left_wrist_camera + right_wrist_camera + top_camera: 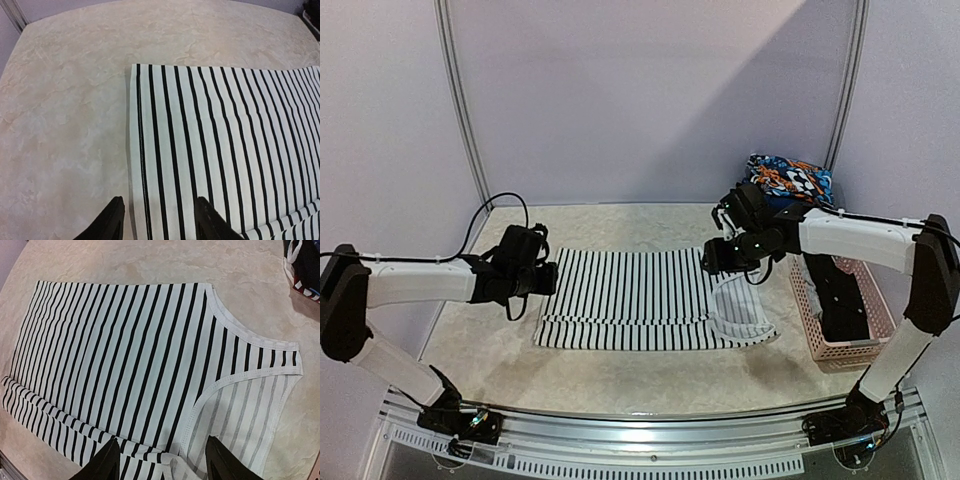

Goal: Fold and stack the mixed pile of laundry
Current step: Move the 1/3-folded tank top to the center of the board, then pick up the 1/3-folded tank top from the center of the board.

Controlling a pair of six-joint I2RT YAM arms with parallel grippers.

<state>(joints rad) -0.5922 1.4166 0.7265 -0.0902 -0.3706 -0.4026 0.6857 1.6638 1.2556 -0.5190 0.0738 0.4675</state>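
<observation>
From the top external view, the black-and-white striped sleeveless cotton top (pixel 630 298) lay flat on the beige marbled bench (pixel 620 225), its long axis running left to right between the two arms. The left claw (pixel 548 278) hung at the hem end and the right claw (pixel 713 262) at the neck-and-armhole end, so each arm was nearest its own short edge. A plain black garment (pixel 840 295) sat in the pink plastic lattice basket (pixel 820 345) at the right, well apart from the top.

In the left wrist view, the left claw (pixel 159 216) stood moderately wide with nothing pinched. The top's straight hem edge (pixel 133 150) ran away from it, passing between the two fingers. The cloth spread to the right and bare bench (pixel 60 100) to the left.

In the right wrist view, the right claw (pixel 162 452) gaped wide and empty above the near folded edge. The white-bound armhole (pixel 200 405) was just ahead of it and the shoulder strap (pixel 260 360) further ahead to the right.

As I judged it, any next fold would turn on that left-right axis, with both claws working across it.
</observation>
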